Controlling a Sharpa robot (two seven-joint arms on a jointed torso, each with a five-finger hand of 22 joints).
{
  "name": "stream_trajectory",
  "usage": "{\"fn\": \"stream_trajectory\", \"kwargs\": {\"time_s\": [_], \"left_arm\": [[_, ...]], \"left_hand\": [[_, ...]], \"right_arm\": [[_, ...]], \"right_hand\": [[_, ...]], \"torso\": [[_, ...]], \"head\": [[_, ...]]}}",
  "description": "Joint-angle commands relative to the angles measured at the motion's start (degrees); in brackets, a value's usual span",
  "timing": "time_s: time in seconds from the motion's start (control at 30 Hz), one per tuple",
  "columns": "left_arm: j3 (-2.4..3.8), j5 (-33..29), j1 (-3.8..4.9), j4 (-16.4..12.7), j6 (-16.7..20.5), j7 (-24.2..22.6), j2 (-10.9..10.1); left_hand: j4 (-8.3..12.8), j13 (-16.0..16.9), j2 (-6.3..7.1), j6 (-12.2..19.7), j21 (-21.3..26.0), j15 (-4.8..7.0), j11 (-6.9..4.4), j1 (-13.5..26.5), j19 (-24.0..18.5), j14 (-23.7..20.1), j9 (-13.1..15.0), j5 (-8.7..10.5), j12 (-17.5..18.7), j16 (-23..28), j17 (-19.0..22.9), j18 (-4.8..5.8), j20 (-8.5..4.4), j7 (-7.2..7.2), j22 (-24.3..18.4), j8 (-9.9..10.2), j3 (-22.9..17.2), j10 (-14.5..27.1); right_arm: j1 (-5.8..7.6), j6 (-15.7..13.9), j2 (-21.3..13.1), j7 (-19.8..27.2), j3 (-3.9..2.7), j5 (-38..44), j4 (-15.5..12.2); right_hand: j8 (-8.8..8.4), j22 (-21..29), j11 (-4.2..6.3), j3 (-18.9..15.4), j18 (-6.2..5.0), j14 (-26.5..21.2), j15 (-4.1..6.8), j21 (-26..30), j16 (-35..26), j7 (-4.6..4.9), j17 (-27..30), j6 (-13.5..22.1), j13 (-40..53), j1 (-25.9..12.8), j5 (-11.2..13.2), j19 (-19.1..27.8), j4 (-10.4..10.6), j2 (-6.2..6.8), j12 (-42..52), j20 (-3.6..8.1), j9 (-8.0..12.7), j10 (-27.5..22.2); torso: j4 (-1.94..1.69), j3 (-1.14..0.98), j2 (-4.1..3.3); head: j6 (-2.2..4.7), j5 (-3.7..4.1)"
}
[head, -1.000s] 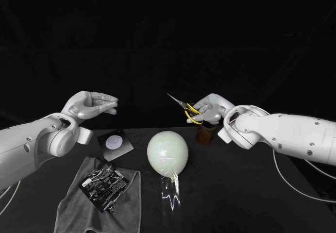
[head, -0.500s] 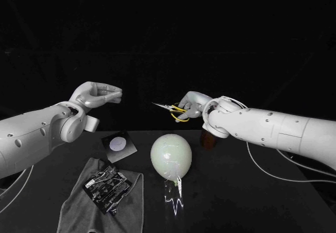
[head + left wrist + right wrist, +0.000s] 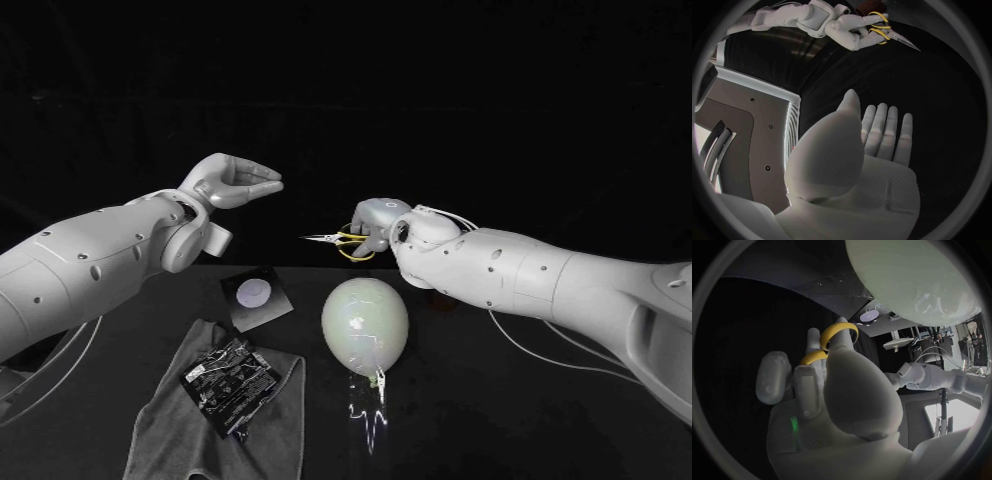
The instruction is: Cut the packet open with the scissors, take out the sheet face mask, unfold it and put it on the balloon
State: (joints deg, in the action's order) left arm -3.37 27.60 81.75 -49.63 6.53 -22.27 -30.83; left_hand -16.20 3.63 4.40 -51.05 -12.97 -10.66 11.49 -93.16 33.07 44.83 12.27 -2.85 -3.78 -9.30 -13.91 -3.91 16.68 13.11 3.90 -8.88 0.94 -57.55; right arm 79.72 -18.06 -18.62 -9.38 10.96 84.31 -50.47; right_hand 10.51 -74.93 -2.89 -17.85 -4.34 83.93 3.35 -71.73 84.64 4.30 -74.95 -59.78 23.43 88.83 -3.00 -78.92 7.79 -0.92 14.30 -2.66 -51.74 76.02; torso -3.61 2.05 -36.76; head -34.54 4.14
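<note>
My right hand (image 3: 378,222) is raised above the table and grips the yellow-handled scissors (image 3: 342,240), whose blades point toward my left hand. The left wrist view shows the same right hand (image 3: 847,26) and scissors (image 3: 887,35). The yellow handles (image 3: 837,334) ring its fingers in the right wrist view. My left hand (image 3: 238,183) hangs in the air, empty, with its fingers (image 3: 884,129) stretched out. The pale balloon (image 3: 365,324) lies on the table below the scissors. The black packet (image 3: 228,378) lies on a grey cloth (image 3: 202,440) at the left.
A black square card with a white disc (image 3: 254,295) sits behind the cloth. A shiny clear strip (image 3: 371,410) trails from the balloon's near end. The right forearm (image 3: 548,285) reaches across the table's right half.
My right hand has carried the scissors leftward and a little lower, to above the balloon. My left hand has moved to the right, toward the scissors.
</note>
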Motion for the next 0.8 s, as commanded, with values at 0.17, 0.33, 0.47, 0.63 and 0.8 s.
{"fn": "stream_trajectory", "kwargs": {"time_s": [0.17, 0.33, 0.47, 0.63, 0.8], "left_arm": [[0.13, 12.99, 0.48, 1.03, -0.69, 3.91, 2.90], [0.10, 20.08, 0.52, 3.00, -1.60, 9.33, 5.50], [0.07, 22.76, 0.39, 4.67, -3.00, 12.44, 7.43], [0.04, 23.98, -0.02, 5.76, -4.46, 14.59, 9.02], [-0.01, 24.42, -0.59, 6.46, -6.07, 15.80, 10.08]], "left_hand": [[0.10, 0.08, 0.16, 0.29, -0.44, 0.18, 0.16, -0.02, 2.40, 0.83, -0.07, 0.14, -0.05, -0.34, -0.18, 0.34, 0.11, 1.16, 0.16, 0.08, 0.45, 0.40], [0.18, 0.31, 0.51, -0.50, 0.57, 0.55, -0.50, -0.31, 0.97, 1.46, 0.03, 0.14, -0.89, -0.47, -0.24, 0.42, 0.10, 0.38, -0.17, -0.37, 0.93, -1.46], [-0.08, 0.19, 0.85, -0.25, 0.08, 0.68, -0.56, 0.16, 2.74, 1.88, -0.07, 0.15, -0.68, -0.58, -0.28, 0.27, 0.06, 0.38, 0.02, -0.23, 1.54, -1.51], [-0.25, 0.09, 0.78, 0.00, -0.37, 0.65, -0.31, 0.71, 4.36, 2.27, -0.19, 0.15, -0.35, -0.66, -0.31, 0.11, 0.00, 0.85, 0.20, -0.05, 2.08, -1.35], [-0.30, 0.06, 0.61, 0.09, -0.41, 0.61, -0.19, 0.93, 4.63, 2.35, -0.24, 0.15, -0.22, -0.66, -0.31, 0.06, -0.02, 1.01, 0.22, 0.03, 2.24, -1.23]], "right_arm": [[-0.40, -0.58, 2.09, -1.98, -0.05, 11.13, 1.09], [-0.76, -2.88, 3.01, -2.53, -0.06, 13.70, 1.34], [-0.95, -3.88, 3.43, -2.85, -0.06, 15.15, 1.16], [-1.05, -4.32, 3.34, -3.10, -0.07, 16.03, 0.41], [-1.07, -4.59, 2.95, -3.46, -0.09, 16.29, -0.19]], "right_hand": [[-0.27, -6.22, 3.06, 0.02, 0.05, 3.25, 0.46, -0.08, 0.37, -0.03, -0.66, -0.33, -0.11, 15.74, 0.11, -0.40, -0.16, -15.65, 0.07, 0.11, -0.08, 4.26], [-0.32, -6.04, 3.04, -0.02, -0.04, 3.32, 0.43, 0.31, 0.48, 0.00, -0.98, -0.33, -0.17, 15.71, 0.12, -0.17, -0.14, -15.58, -0.03, 0.10, -0.05, 4.25], [-0.33, -6.13, 3.04, -0.03, 0.01, 3.33, 0.42, 0.13, 0.50, 0.00, -1.05, -0.34, -0.18, 15.71, 0.11, -0.28, -0.14, -15.55, -0.05, 0.10, -0.05, 4.25], [-0.34, -6.13, 3.03, -0.06, 0.01, 3.32, 0.41, 0.14, 0.49, 0.01, -1.00, -0.36, -0.19, 15.68, 0.12, -0.27, -0.13, -15.53, -0.08, 0.09, -0.04, 4.27], [-0.34, -6.13, 3.03, -0.06, 0.01, 3.32, 0.41, 0.14, 0.49, 0.01, -1.00, -0.36, -0.19, 15.68, 0.12, -0.27, -0.13, -15.53, -0.08, 0.09, -0.04, 4.27]], "torso": [[-0.32, 0.46, -0.53], [-0.21, 0.43, -0.46], [-0.01, 0.43, -0.54], [-0.12, 0.39, -0.48], [-0.04, 0.47, -0.45]], "head": [[0.47, -0.77], [0.67, -1.71], [0.61, -2.25], [0.42, -2.53], [0.13, -2.76]]}}
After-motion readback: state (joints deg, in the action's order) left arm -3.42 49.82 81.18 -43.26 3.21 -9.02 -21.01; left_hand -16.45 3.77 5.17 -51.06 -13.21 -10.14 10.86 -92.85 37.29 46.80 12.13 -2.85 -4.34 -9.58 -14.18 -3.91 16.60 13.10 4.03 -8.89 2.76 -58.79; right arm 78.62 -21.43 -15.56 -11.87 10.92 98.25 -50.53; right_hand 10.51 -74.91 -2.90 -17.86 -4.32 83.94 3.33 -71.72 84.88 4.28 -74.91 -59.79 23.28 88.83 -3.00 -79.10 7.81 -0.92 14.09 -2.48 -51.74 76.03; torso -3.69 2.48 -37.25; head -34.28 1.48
